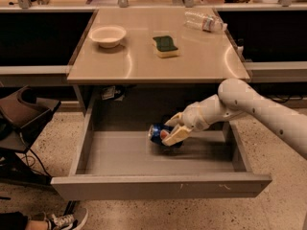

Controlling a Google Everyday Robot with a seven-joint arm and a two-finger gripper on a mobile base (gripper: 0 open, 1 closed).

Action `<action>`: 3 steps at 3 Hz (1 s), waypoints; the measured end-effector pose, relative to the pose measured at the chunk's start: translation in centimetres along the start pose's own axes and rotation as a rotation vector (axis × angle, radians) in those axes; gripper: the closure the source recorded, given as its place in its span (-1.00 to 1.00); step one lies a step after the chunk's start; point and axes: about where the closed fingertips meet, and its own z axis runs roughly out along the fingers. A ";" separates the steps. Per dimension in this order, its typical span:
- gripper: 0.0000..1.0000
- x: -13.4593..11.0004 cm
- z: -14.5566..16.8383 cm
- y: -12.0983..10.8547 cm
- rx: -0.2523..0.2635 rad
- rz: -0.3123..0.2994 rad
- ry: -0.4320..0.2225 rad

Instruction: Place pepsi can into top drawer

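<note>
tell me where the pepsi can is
Centre of the camera view: the pepsi can is held in the gripper, low inside the open top drawer, near its middle.

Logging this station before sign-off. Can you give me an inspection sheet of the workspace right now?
Surface: tan table top, glossy.
Job's things: pepsi can on its side, low inside the open top drawer; contact with the drawer floor unclear.
Clutter: white bowl, green sponge, water bottle lying on the table.
Gripper: gripper inside the drawer, shut on the can.
Cables: thin dark cable on the floor at left.
Surroundings: speckled floor; shoe at bottom left.
</note>
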 end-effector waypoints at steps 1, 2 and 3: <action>0.62 1.4 1.2 0.9 0.013 0.032 0.029; 0.15 1.4 1.2 0.9 0.013 0.032 0.029; -0.30 1.4 1.2 0.9 0.013 0.032 0.029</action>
